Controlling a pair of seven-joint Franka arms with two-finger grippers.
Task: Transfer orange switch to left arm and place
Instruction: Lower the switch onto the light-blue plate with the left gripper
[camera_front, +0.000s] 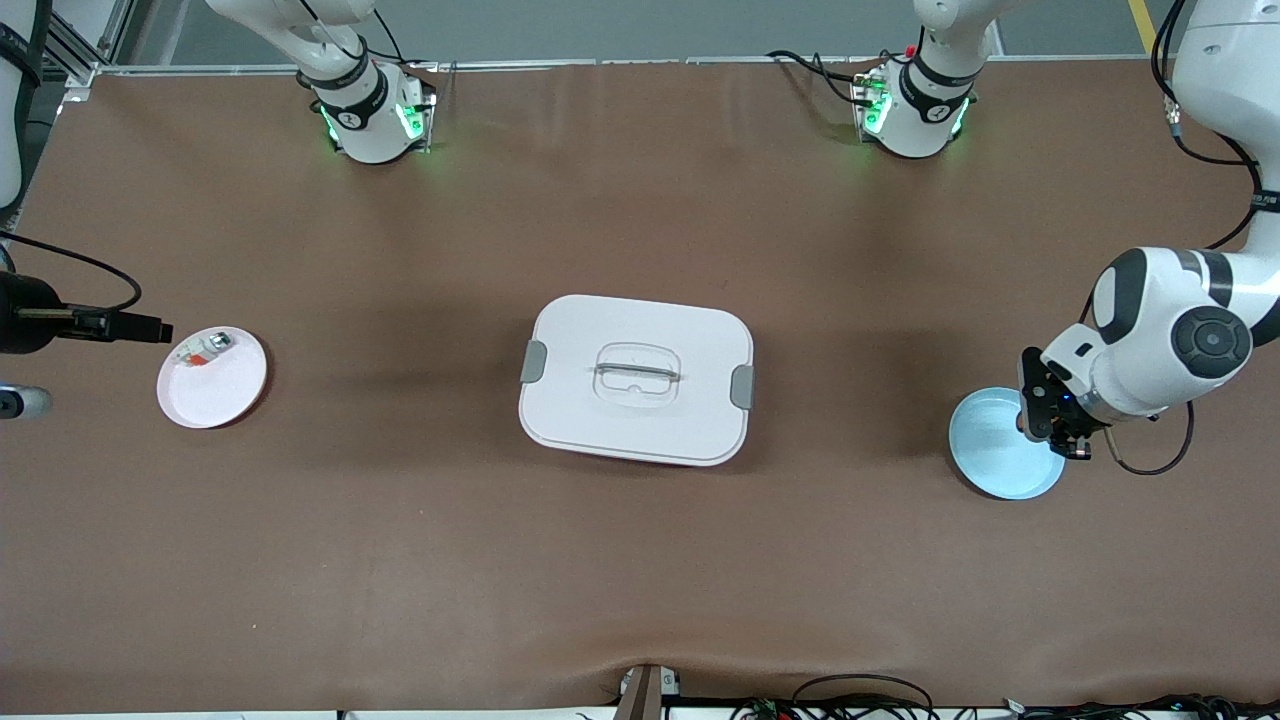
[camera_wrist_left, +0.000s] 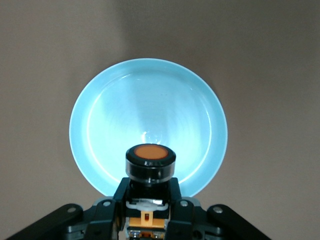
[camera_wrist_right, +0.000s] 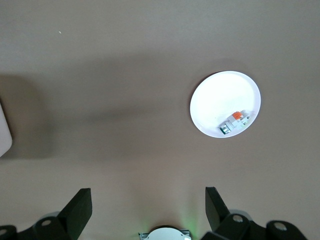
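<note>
A brown surface (camera_front: 640, 560) is seen from above, with two white robot arms based along its upper edge. At the middle lies a large white box (camera_front: 637, 379) with grey side latches and a clear recessed handle in its lid.

Toward the left arm's end of the surface, a pale blue plate (camera_front: 990, 450) is set. The left gripper (camera_front: 1050, 420) is held over the edge of this plate. In the left wrist view, its fingers (camera_wrist_left: 120, 200) are seen closed tightly on the orange switch (camera_wrist_left: 150, 162), a small black cylinder with a round orange cap. The switch is clamped between the two fingers by its body, its cap facing up, away from the blue plate (camera_wrist_left: 150, 115) below.

Toward the right arm's end, a white plate (camera_front: 212, 378) is placed, and a small silver-white part (camera_front: 205, 350) with a red bit is lying in it near the rim. The right gripper (camera_wrist_right: 147, 207) is held over the bare surface near this plate, its fingers (camera_wrist_right: 80, 205) spread wide and holding nothing.
</note>
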